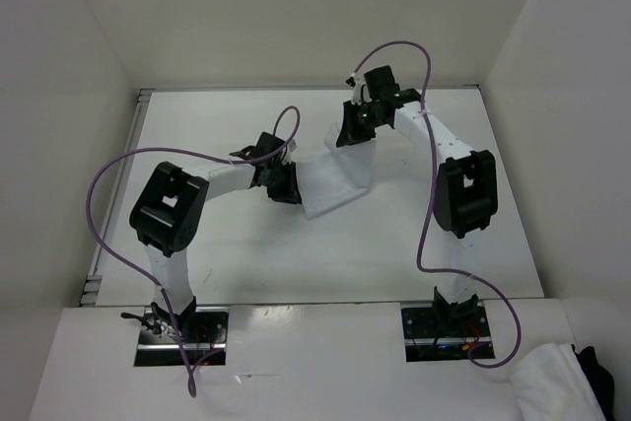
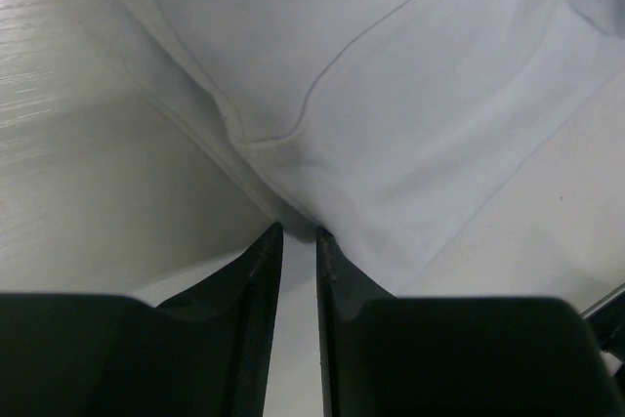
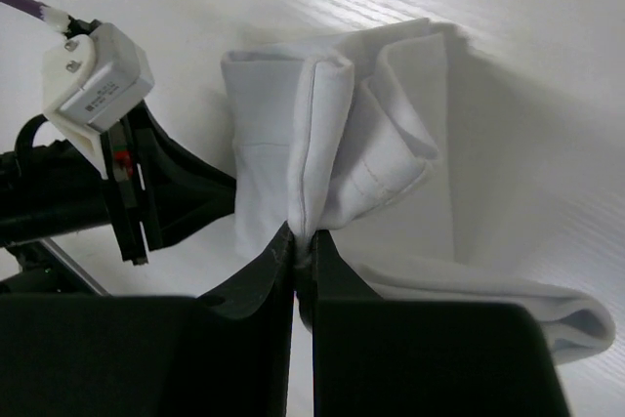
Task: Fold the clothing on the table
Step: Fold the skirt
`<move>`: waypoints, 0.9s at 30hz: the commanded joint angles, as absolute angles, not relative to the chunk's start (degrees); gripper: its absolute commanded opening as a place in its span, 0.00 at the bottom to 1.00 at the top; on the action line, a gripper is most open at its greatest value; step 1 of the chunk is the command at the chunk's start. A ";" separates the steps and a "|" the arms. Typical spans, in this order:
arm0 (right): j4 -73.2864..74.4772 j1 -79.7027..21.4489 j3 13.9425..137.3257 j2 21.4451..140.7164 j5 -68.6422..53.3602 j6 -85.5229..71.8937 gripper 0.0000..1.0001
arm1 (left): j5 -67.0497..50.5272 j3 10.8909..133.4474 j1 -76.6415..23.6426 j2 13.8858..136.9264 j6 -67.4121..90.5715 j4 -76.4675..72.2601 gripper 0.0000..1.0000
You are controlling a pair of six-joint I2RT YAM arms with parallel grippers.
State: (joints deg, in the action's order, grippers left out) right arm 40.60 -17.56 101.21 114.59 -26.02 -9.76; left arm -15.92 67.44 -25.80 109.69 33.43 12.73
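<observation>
White walls box in a matte white counter (image 1: 246,263), where the clothing (image 1: 335,182), a small plain white garment, is held up at centre frame between two robot arms. At centre left, the left claw (image 2: 299,233) pinches the fabric near a seam, its jaws nearly together. Toward the upper right, the right claw (image 3: 301,239) is clamped tight on a bunched edge, with loose folds sagging beside it. The fold appears to be under way, not finished. Doing it well likely means keeping the left claw nearly still while the right one carries its edge over and holding the cloth taut enough to shed the sagging folds. The carried edge should be laid squarely over the rest of the garment and released only once it lies flat on the counter.
</observation>
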 commanded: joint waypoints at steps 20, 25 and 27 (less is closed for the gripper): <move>36.30 -31.20 97.92 110.39 -7.48 -19.07 0.00 | -14.50 68.20 -27.94 112.32 36.12 9.05 0.28; 35.77 -33.75 93.43 109.34 -2.20 -19.60 0.00 | -13.97 68.73 -27.95 112.32 36.12 9.05 0.28; 35.16 -34.89 91.94 109.34 -0.28 -19.08 0.00 | -13.45 68.73 -27.95 112.32 36.12 9.05 0.28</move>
